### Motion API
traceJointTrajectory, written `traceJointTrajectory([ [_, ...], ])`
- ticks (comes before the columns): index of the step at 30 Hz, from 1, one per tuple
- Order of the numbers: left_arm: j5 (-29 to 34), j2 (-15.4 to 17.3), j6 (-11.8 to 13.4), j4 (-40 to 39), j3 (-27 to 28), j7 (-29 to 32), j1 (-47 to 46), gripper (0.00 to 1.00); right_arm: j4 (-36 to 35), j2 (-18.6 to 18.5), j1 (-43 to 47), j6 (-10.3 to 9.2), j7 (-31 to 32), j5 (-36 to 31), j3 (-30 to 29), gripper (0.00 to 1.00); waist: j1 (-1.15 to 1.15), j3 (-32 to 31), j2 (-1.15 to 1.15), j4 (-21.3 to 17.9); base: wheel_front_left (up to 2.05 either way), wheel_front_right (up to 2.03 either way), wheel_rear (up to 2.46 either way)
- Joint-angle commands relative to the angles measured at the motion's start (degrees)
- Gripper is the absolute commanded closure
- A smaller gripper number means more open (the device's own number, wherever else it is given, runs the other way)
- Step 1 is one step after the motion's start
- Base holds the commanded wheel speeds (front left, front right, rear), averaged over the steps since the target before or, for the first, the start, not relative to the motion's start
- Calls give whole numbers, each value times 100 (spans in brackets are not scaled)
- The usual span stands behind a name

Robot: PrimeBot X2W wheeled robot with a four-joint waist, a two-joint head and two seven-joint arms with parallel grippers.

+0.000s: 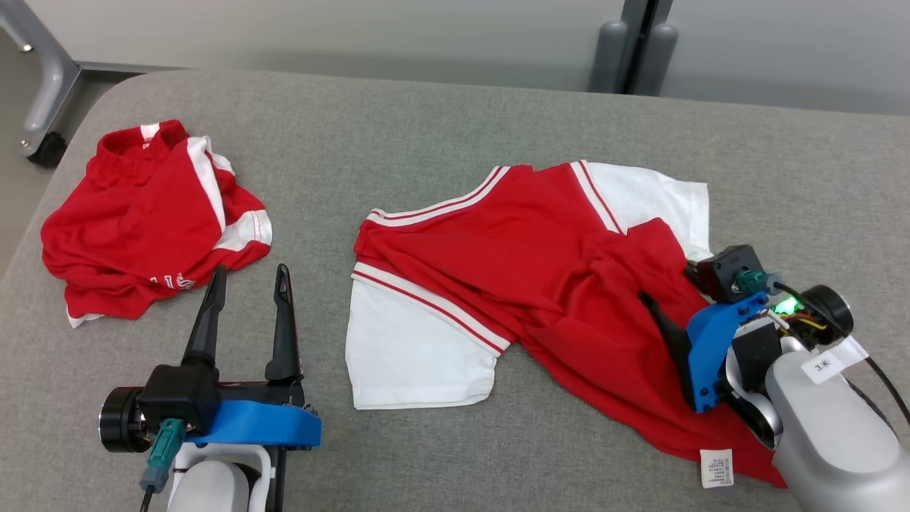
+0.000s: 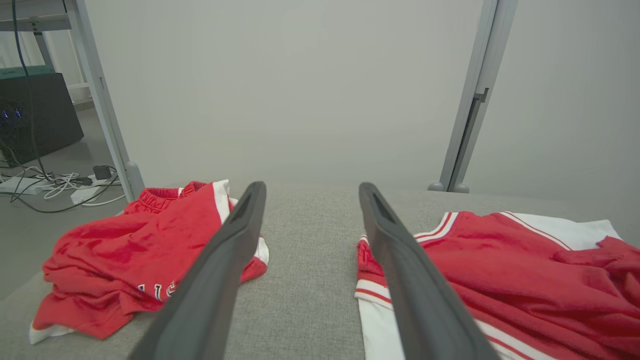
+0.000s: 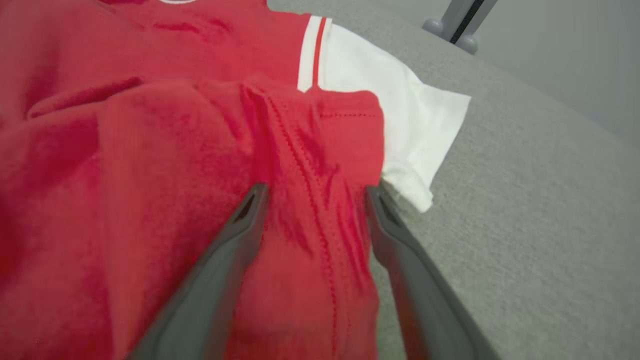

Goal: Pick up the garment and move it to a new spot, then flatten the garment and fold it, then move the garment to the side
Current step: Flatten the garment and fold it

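Note:
The garment is a red T-shirt with white sleeves, spread and rumpled across the middle and right of the grey padded table. My right gripper is low over its right edge, beside the far white sleeve. In the right wrist view its open fingers straddle a raised red fold of the shirt without pinching it. My left gripper stands open over bare table at the front left, between the shirt and a pair of red shorts, with nothing between its fingers.
The crumpled red shorts with white stripes lie at the table's left. A white care label sticks out of the shirt's hem near the front right. Grey frame posts stand behind the table, and a wheeled leg at far left.

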Motion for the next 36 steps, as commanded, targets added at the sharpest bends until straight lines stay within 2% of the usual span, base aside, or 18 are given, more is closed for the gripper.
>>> traceJointTrajectory([
  [1, 48, -15, -19, 4, -9, -15, -69, 0, 131, -33, -130, 3, 43, 104, 79, 0, -1, 59, 0, 51, 0, 0, 0],
  [4, 43, -25, -20, 16, -18, -14, -112, 0, 445, -56, -175, 3, 207, 338, 310, 0, -1, 96, 0, 75, 0, 0, 0],
  [5, 40, -27, -17, 24, -22, -14, -123, 0, 521, -42, -178, 3, 271, 446, 379, 19, -1, 100, 0, 75, 0, 0, 0],
  [6, 37, -29, -14, 37, -29, -14, -134, 0, 564, -61, -206, 4, 284, 533, 459, 53, -1, 103, 0, 73, 0, 0, 0],
  [7, 36, -29, -11, 47, -32, -14, -149, 0, 588, -110, -262, 3, 231, 573, 518, 100, -1, 108, 0, 68, 0, 0, 0],
  [12, 0, -34, 2, 85, -56, -14, -213, 0, 728, -392, -691, 0, -159, 794, 346, 100, -1, 124, 0, 42, 0, 0, 0],
  [18, -51, -35, -1, 95, -146, -14, -292, 0, 1233, -690, -1275, 1, -729, 753, -234, 100, -1, 183, 0, 78, 0, 0, 0],
  [23, -68, -35, 2, 114, -197, -15, -333, 0, 1931, -599, -1717, 2, -1175, 701, -735, 100, -1, 254, 0, 134, 0, 0, 0],
  [24, -70, -34, 5, 120, -204, -15, -332, 0, 2100, -562, -1767, 2, -1209, 711, -804, 71, -1, 261, 0, 142, 0, 0, 0],
  [25, -70, -33, 8, 125, -203, -15, -330, 0, 2247, -511, -1829, 2, -1270, 719, -861, 17, -1, 269, 0, 146, 0, 0, 0],
  [26, -70, -34, 7, 129, -206, -15, -335, 0, 2377, -482, -1896, 2, -1330, 708, -892, 0, -1, 278, 0, 148, 0, 0, 0],
  [30, 4, -34, 18, 154, -165, -15, -324, 0, 2808, -306, -1942, 2, -2069, 635, -1005, 0, -1, 222, 0, -3, 0, 0, 0],
  [36, 126, -27, -35, 155, 15, -15, -200, 0, 2595, -147, -1558, 2, -2431, 770, -1153, 0, -1, 4, 0, -354, 0, 0, 0],
])
